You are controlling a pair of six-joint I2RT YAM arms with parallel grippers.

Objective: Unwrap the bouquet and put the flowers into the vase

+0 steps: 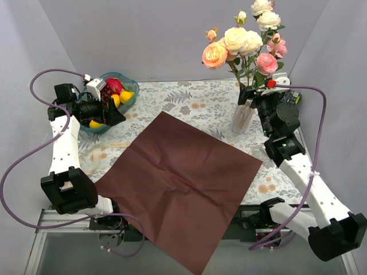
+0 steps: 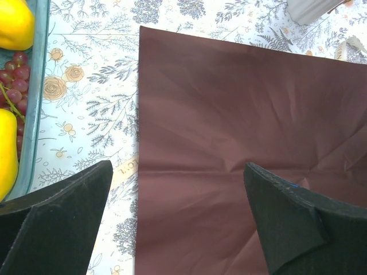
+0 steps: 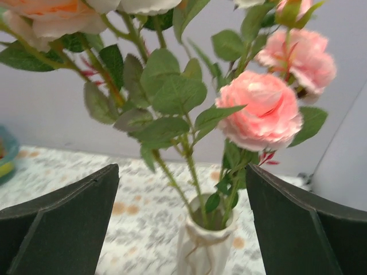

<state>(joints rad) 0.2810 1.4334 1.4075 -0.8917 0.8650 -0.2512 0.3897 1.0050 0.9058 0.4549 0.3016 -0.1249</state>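
On the floral tablecloth (image 1: 189,103), the flowers (image 1: 241,41) look light, top-heavy and bendy in the tippable vase (image 1: 242,120), best gripped low on the stems; left gripper (image 2: 178,166) and right gripper (image 3: 182,167) gape empty.

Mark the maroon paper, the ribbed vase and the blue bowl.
Dark maroon wrapping paper (image 1: 180,183): top view, creased centre.
Off-white ribbed ceramic vase (image 1: 242,119): top view, body.
Blue fruit bowl (image 2: 35,97): left wrist view, rim.

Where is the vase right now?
In the top view the vase stands on the far right side of the table, holding the flowers, just beyond the far-right edge of the spread maroon paper.
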